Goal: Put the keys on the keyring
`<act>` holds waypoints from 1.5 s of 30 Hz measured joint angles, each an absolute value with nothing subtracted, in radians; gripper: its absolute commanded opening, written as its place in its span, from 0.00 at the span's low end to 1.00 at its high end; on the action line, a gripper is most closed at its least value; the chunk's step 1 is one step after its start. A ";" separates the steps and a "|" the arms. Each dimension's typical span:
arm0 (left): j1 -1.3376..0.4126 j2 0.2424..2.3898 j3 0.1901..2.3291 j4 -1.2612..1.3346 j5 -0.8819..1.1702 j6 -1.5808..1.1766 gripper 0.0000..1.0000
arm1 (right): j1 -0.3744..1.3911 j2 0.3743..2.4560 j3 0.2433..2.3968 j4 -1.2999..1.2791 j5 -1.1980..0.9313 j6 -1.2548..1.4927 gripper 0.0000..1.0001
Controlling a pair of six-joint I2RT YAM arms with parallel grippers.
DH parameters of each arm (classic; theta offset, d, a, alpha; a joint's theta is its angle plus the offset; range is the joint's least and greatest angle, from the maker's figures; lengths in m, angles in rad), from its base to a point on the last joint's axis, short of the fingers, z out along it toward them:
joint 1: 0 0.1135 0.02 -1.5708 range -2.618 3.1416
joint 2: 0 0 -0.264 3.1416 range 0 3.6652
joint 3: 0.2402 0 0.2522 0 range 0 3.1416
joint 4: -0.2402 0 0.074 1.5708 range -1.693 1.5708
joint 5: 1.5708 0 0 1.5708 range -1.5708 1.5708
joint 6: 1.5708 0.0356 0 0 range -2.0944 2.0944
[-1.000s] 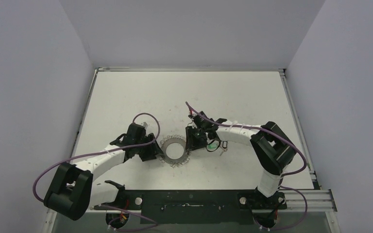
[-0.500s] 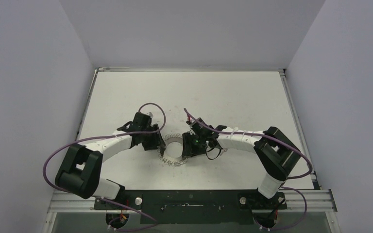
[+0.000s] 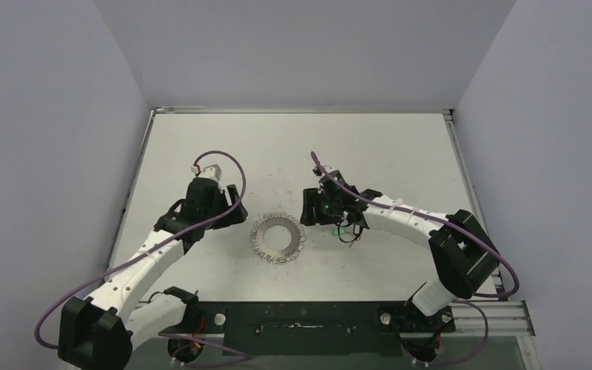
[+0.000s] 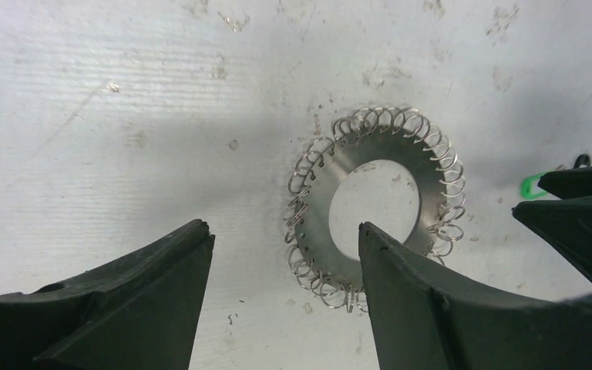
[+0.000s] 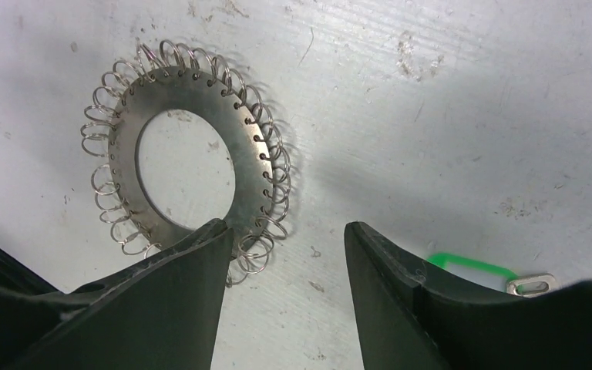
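Observation:
The keyring (image 3: 277, 240), a flat silvery ring fringed with small wire loops, lies flat on the white table. It shows in the left wrist view (image 4: 354, 154) and the right wrist view (image 5: 248, 166). The keys (image 3: 338, 230), with a green tag (image 5: 470, 264) and a small silvery piece (image 5: 536, 287), lie on the table right of the keyring, apart from it. My left gripper (image 3: 235, 218) (image 4: 284, 229) is open and empty, left of the keyring. My right gripper (image 3: 313, 220) (image 5: 285, 226) is open and empty, between the keyring and the keys. The black tag is not clearly visible.
The table (image 3: 385, 146) has a raised rim along its left, back and right sides. Purple cables loop over both arms. The green tag (image 4: 532, 185) and the right gripper's dark fingers (image 4: 578, 208) show at the right edge of the left wrist view.
Both grippers have drawn back from the keyring, the left one to the left and the right one to the right. The keyring now lies free between them.

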State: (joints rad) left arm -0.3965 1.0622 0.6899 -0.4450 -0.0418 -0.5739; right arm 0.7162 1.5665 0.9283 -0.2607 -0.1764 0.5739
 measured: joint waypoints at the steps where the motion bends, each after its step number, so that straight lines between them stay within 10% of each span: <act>1: -0.393 1.025 0.683 -0.441 -0.054 -0.575 0.66 | 0.711 1.567 0.928 -0.252 -0.184 0.573 0.56; 45: -0.357 1.110 0.501 -0.276 0.132 -0.727 0.64 | 0.835 1.955 1.423 -0.406 -0.235 0.451 0.28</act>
